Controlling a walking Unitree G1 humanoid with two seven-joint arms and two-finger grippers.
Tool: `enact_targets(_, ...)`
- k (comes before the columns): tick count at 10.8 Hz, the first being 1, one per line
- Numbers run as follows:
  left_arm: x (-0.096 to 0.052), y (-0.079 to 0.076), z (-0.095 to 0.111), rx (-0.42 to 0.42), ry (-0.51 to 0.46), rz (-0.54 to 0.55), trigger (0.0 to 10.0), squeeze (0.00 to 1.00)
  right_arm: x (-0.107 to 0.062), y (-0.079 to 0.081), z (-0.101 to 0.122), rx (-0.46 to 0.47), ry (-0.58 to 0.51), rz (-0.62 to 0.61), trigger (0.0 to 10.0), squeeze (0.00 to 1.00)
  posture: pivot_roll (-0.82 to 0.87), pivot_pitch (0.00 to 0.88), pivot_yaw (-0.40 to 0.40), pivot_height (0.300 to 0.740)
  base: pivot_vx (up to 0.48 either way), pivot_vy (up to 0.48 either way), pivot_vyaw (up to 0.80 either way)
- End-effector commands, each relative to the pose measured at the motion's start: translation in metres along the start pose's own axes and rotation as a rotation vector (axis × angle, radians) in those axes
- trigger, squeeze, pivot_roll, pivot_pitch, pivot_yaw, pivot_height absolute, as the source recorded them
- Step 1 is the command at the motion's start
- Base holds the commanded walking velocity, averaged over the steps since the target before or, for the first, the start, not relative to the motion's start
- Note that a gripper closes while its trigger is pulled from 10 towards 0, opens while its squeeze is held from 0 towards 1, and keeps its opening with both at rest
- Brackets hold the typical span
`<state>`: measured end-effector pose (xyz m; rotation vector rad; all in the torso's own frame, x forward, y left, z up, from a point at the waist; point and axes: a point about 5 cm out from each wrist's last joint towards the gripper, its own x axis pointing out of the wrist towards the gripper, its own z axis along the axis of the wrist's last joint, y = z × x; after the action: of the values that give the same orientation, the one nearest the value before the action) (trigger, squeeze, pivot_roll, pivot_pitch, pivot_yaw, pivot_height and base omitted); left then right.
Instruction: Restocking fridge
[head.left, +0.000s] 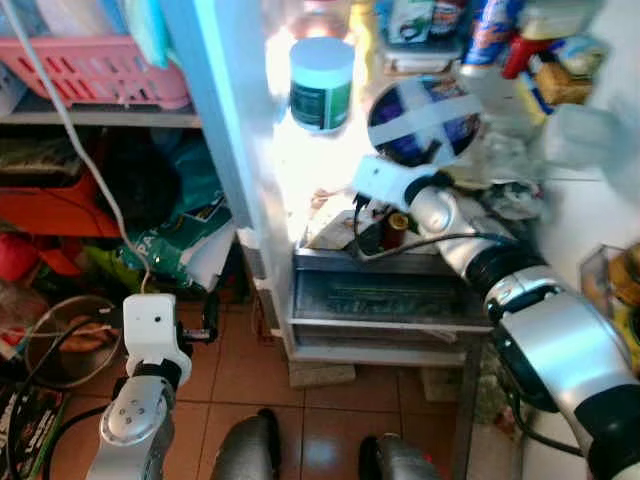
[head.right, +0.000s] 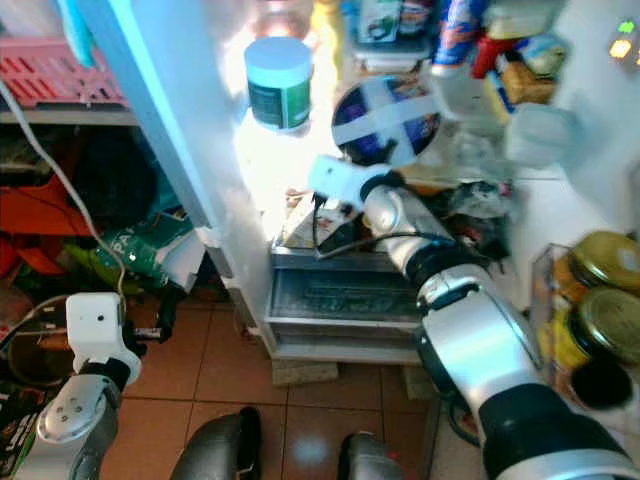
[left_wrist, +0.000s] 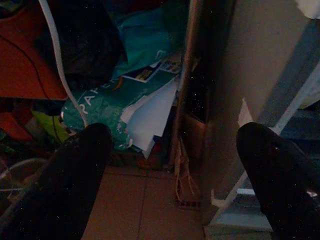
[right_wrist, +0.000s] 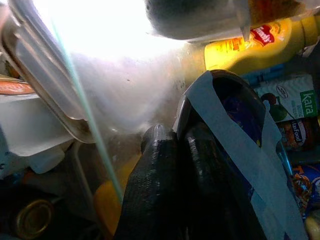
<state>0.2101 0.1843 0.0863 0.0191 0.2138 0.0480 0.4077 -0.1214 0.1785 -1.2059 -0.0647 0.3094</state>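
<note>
My right gripper (right_wrist: 172, 150) reaches into the open fridge, its two black fingers (right_wrist: 155, 190) pressed together on the rim of a round dark blue tin with a cross of pale tape over its lid (head.left: 425, 122). I hold that tin up on edge, lid facing outward, in front of the bright lit interior of the fridge, above the steel drawer (head.left: 385, 285) at the bottom. Just beside the tin, toward my left, a white jar with a pale blue lid and a dark green label (head.left: 321, 85) stands on a shelf. In the right wrist view a yellow squeeze bottle with a red label (right_wrist: 250, 47) lies just beyond the tin, and a green and white carton (right_wrist: 300, 100) sits near it. Further bottles and packets crowd the upper shelf (head.left: 500, 35), too blurred for me to name.

My left gripper (left_wrist: 170, 165) hangs low outside the fridge, near the tiled floor (head.left: 240, 365), its fingers spread wide apart with nothing between them. Ahead of it lies a teal paper bag with white sheets sticking out (left_wrist: 125, 107), leaning by the fridge's side wall (left_wrist: 240, 70). A white cable (head.left: 80, 150) runs down past a pink plastic basket (head.left: 95, 70) on a shelf to my left.
</note>
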Motion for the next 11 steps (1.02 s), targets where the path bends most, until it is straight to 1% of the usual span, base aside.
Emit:
enact_targets(1, -0.003, 0.000, 0.000, -0.006, 0.007, -0.004, 10.0, 0.00, -0.002, 0.002, -0.011, -0.004, 0.057, 0.026, 10.0, 0.00, 0.19, 0.202, 0.021, 0.740, 0.000, 0.000, 0.00)
enact_targets(2, -0.003, -0.001, 0.002, -0.018, -0.003, -0.006, 10.0, 0.00, -0.004, 0.000, -0.020, 0.004, 0.093, 0.015, 10.0, 0.00, 0.19, 0.199, 0.020, 0.740, 0.000, 0.000, 0.00)
enact_targets(3, -0.002, -0.002, 0.002, -0.004, 0.000, -0.019, 10.0, 0.00, -0.006, -0.003, -0.028, 0.019, 0.121, 0.005, 10.0, 0.00, 0.19, 0.198, 0.020, 0.740, 0.000, 0.000, 0.00)
enact_targets(5, -0.001, -0.002, 0.003, 0.004, -0.010, -0.020, 10.0, 0.00, -0.009, -0.006, -0.035, 0.021, 0.142, -0.008, 10.0, 0.00, 0.18, 0.193, 0.020, 0.740, 0.270, 0.000, 0.00)
enact_targets(11, 0.001, -0.003, 0.003, 0.008, -0.011, -0.029, 10.0, 0.00, -0.009, 0.005, -0.030, 0.032, 0.098, 0.004, 10.0, 0.00, 0.17, 0.192, 0.025, 0.740, 0.371, -0.273, 0.00)
